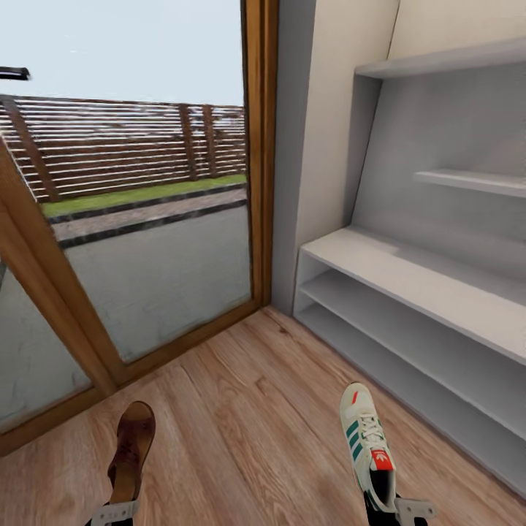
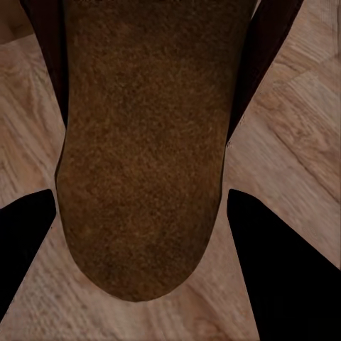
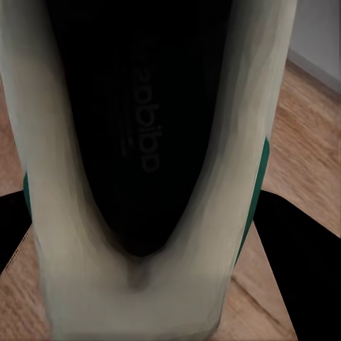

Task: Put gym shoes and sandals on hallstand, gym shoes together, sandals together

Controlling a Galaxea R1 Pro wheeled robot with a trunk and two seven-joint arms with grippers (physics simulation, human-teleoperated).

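Note:
A brown sandal (image 1: 131,449) hangs above the corridor floor (image 1: 241,431) at the lower left, held at its heel by my left gripper (image 1: 113,513). Its brown sole (image 2: 142,149) lies between the dark fingers (image 2: 280,263) in the left wrist view. At the lower right my right gripper (image 1: 398,508) is shut on the heel of a white gym shoe (image 1: 367,446) with green stripes. That shoe's dark inside (image 3: 142,128) shows between the fingers (image 3: 298,256) in the right wrist view. The light-grey hallstand (image 1: 416,281) stands ahead on the right, its flat top and both tiers bare.
A wood-framed glass door (image 1: 146,219) fills the left, with a fence and lawn outside. Grey wall shelves (image 1: 467,179) hang above the rack. A beige wall corner (image 1: 321,146) separates the door from the rack.

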